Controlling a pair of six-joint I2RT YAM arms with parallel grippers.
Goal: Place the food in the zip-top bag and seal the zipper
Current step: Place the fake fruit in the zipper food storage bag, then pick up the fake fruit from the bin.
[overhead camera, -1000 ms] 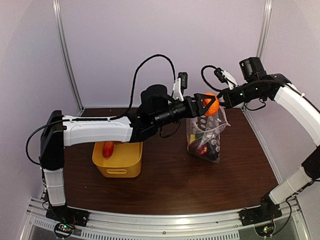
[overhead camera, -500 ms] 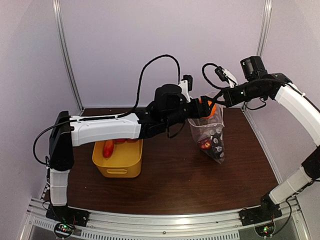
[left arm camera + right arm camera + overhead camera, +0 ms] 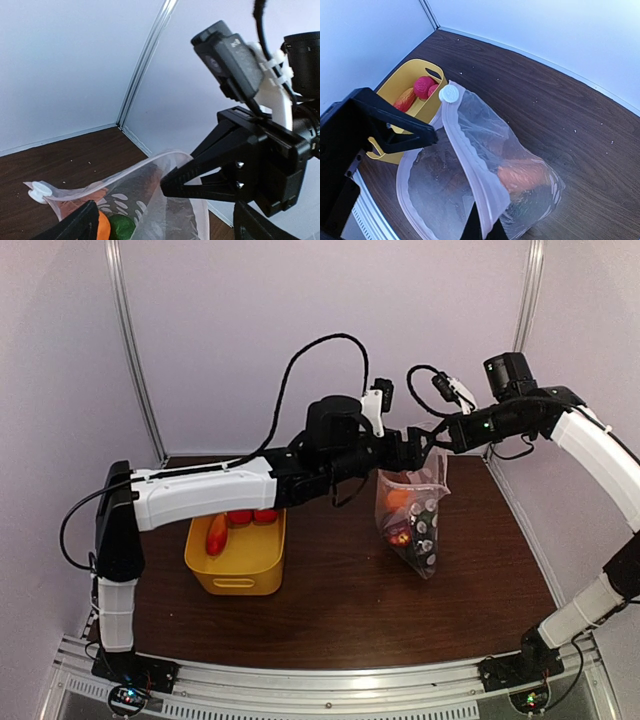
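The zip-top bag (image 3: 412,525) hangs open above the table, held by its top edge. My right gripper (image 3: 429,438) is shut on the zipper (image 3: 465,155) near the mouth; in the right wrist view its fingertips (image 3: 482,231) pinch the strip. A white slider (image 3: 448,93) sits at the strip's end. My left gripper (image 3: 407,451) is open and empty at the bag's mouth; one finger (image 3: 395,132) shows beside the rim. Inside the bag lie an orange food piece (image 3: 398,498), a green one (image 3: 120,226) and red and dark ones.
A yellow basket (image 3: 235,558) stands on the table left of the bag, under my left arm, with red food (image 3: 423,86) and an orange-red piece (image 3: 216,537) in it. Enclosure walls and corner posts stand close behind the bag.
My left gripper has opened and let go of the orange piece, which now lies inside the bag. The bag has swung slightly. My right gripper still holds the edge.
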